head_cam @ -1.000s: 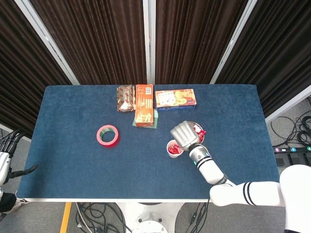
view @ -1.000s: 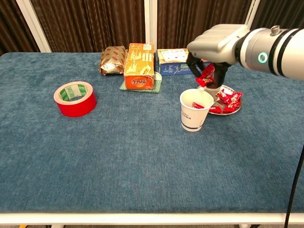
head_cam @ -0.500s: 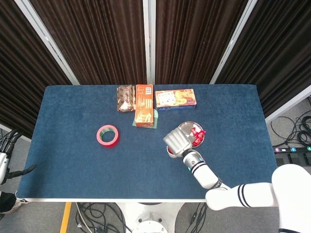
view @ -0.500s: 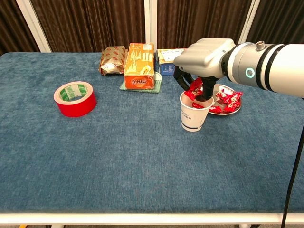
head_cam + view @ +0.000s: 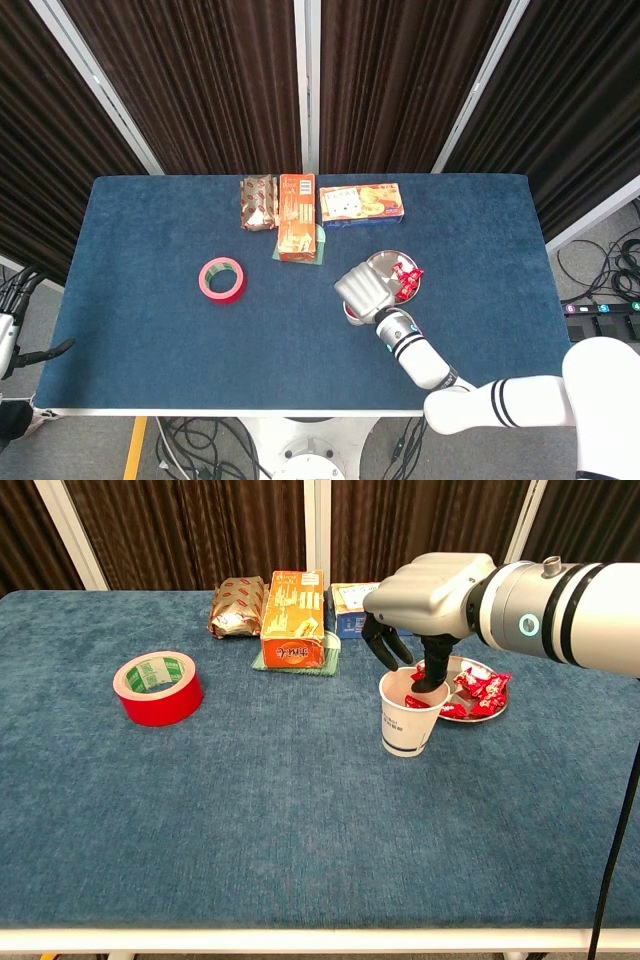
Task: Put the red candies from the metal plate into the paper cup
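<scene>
Right hand [image 5: 425, 605], centre-right over paper cup [image 5: 408, 717], has apparently dropped its candy; fingers now apart, empty; plate [image 5: 497, 706] candies remain.

Paper cup [image 5: 352, 312] mostly under right hand [image 5: 366, 289]

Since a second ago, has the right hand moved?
Yes. The right hand has moved left, from above the plate to over the cup, judged against the orange box; its fingers now look empty.
</scene>
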Motion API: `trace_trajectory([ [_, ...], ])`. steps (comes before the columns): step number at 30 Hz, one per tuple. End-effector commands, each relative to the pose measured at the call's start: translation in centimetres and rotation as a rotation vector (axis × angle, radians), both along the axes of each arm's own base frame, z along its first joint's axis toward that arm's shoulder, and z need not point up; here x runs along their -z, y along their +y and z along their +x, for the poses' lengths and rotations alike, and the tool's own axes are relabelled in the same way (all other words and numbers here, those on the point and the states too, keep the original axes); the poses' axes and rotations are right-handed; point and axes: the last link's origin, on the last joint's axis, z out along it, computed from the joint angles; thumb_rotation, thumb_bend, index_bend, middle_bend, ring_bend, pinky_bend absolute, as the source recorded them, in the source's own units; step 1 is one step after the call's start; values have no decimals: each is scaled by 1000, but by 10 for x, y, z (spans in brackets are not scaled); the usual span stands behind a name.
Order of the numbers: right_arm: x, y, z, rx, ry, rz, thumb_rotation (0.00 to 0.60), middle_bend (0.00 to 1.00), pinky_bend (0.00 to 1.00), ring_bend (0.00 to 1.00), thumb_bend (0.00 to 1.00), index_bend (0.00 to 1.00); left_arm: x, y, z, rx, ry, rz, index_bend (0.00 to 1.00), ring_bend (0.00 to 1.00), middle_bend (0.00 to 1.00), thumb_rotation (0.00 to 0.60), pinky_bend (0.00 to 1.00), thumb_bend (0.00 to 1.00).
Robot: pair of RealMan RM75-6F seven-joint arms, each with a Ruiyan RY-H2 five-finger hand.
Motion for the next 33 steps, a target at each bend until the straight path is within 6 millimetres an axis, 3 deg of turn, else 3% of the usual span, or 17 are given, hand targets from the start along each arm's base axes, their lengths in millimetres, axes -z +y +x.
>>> trace_trajectory([
  [1, -1, 1, 1, -2, -4, -2, 600, 499, 955, 822, 163, 517, 0, -1, 0, 0, -2, 1, 127, 34, 100, 600, 98, 118],
  [11, 3, 3, 9, -24, -30, 6, 600, 501, 955, 822, 163, 515, -2, -1, 1, 6, -7, 8, 127, 34, 100, 600, 98, 117],
  [17, -11, -2, 15, -32, -52, -39, 600, 502, 955, 823, 163, 513, -3, -1, 1, 6, -6, 7, 127, 34, 100, 600, 98, 117],
  [23, -26, -18, -6, 36, -28, -104, 600, 499, 955, 824, 163, 505, 0, -1, 2, 8, -8, -1, 127, 34, 100, 600, 99, 117],
  [29, -25, -35, -40, 162, -15, -104, 600, 478, 955, 824, 157, 445, 0, -1, 1, 6, -5, -2, 127, 34, 100, 600, 98, 117],
  [33, -23, -45, -51, 165, -33, -145, 600, 480, 963, 825, 139, 428, 1, -2, -1, -2, 0, -7, 127, 34, 100, 600, 99, 117],
])
